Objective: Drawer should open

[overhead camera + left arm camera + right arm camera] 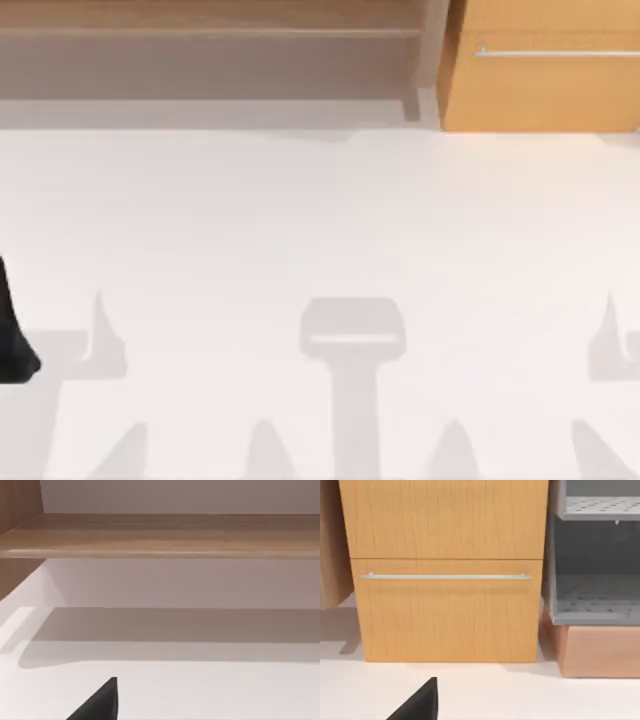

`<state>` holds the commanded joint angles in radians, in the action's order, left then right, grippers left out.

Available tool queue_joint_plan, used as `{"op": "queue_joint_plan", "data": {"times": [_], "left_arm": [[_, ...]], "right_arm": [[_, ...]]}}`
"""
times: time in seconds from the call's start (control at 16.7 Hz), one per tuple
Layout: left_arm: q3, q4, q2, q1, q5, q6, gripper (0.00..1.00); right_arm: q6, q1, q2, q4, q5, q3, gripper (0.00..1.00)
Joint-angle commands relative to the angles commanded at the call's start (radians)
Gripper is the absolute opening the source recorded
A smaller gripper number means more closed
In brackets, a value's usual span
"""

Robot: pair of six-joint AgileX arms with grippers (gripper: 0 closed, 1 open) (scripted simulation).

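White counter (320, 230) stretches bare across the middle of the top view, with furniture lined along its far edge. At the far left stands a duller brown shelf unit (210, 50) with grey uprights; at the far right sits the drawer (545, 85), an orange-tan box whose flat front carries a thin silver bar handle (555, 52).

From the right wrist view the drawer front (447, 612) lies flush under the panel above it, no gap showing along the seam and none of its inside on show, so I judge the drawer fully closed and the task not begun. The handle (445, 576) is untouched.

A dark piece of the left arm (15, 335) sits at the counter's left edge, well apart from the drawer; whether its claw is apart or together I cannot tell. The right claw faces the drawer from some way off, and its state I cannot tell either. Everything is left: reach, grip the bar, pull.
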<state>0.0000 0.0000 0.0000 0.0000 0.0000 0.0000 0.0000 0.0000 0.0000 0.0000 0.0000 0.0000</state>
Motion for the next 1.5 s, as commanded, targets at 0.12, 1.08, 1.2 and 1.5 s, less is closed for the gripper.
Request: {"op": "queue_joint_plan", "data": {"times": [0.12,1.08,1.2,1.5], "left_arm": [[0.000,0.000,0.000,0.000,0.000,0.000,1.00],[0.000,0.000,0.000,0.000,0.000,0.000,1.00],[0.000,0.000,0.000,0.000,0.000,0.000,1.00],[0.000,0.000,0.000,0.000,0.000,0.000,1.00]], "right_arm": [[0.000,-0.002,0.002,0.002,-0.002,0.001,1.00],[0.018,-0.682,0.900,0.521,-0.670,0.380,1.00],[0.018,-0.731,0.965,0.562,-0.722,0.410,1.00],[0.018,-0.750,0.988,0.578,-0.743,0.422,1.00]]}}
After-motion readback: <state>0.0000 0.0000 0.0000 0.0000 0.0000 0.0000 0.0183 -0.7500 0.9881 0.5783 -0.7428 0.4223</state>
